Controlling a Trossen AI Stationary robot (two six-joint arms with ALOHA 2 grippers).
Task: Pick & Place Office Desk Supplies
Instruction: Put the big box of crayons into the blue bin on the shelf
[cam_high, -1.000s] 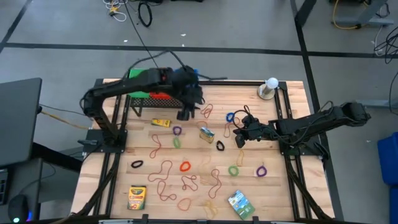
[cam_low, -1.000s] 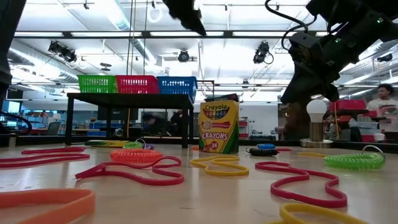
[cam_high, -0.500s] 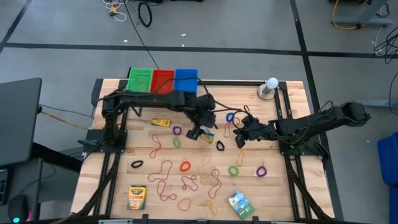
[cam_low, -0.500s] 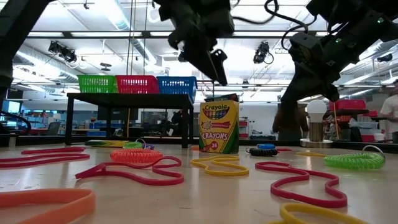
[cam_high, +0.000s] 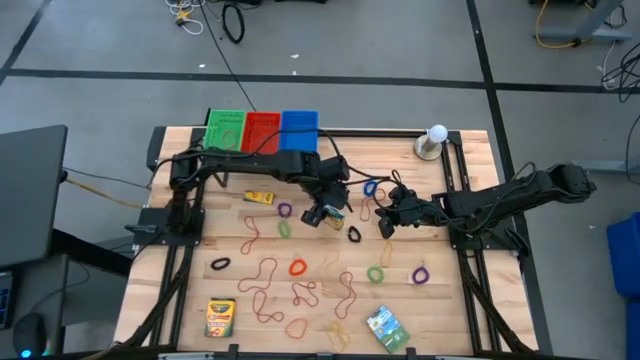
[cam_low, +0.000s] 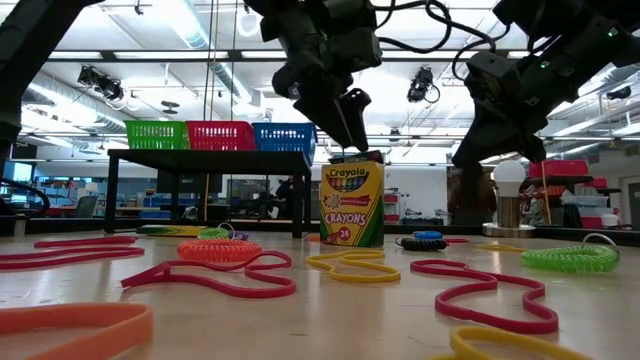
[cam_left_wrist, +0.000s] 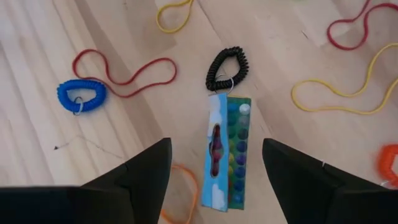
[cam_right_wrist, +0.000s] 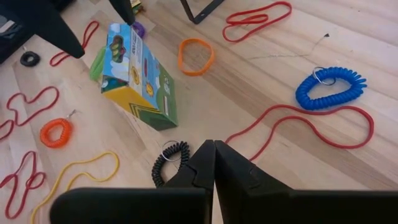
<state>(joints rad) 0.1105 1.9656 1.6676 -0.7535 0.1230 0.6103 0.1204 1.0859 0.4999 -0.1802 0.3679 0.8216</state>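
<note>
we see the left claw (cam_high: 322, 212) partly open, holding nothing, hanging just above the upright crayon box (cam_high: 333, 215) near the table (cam_high: 460, 300) middle; in the left wrist view both fingers (cam_left_wrist: 147, 171) flank the box top (cam_left_wrist: 226, 149) with gaps on each side, no contact. in the low view the left claw (cam_low: 345, 112) sits right over the crayon box (cam_low: 351, 205). right claw (cam_high: 386, 226) is pinched closed, empty, hovering over the table right of the box, above a black coil loop (cam_right_wrist: 170, 159).

versus a second ago: the left arm has swung from the bins at the back down to the box, and its claw went from partly open to somewhat wider. half a second ago it was already near the box, now a bit lower and closer. right arm unchanged. items on the table unmoved.

counts from the high view: crayon boxes three, the upright one, a flat one (cam_high: 259, 197) to its left, one (cam_high: 220, 316) at the front left. green printed packet (cam_high: 386, 327) one, front right. three coloured bins (cam_high: 261, 130) at the back, green, red, blue. one white ball on a base (cam_high: 432, 142). loops are scattered all over; we count roughly twenty, exact number unclear.
</note>
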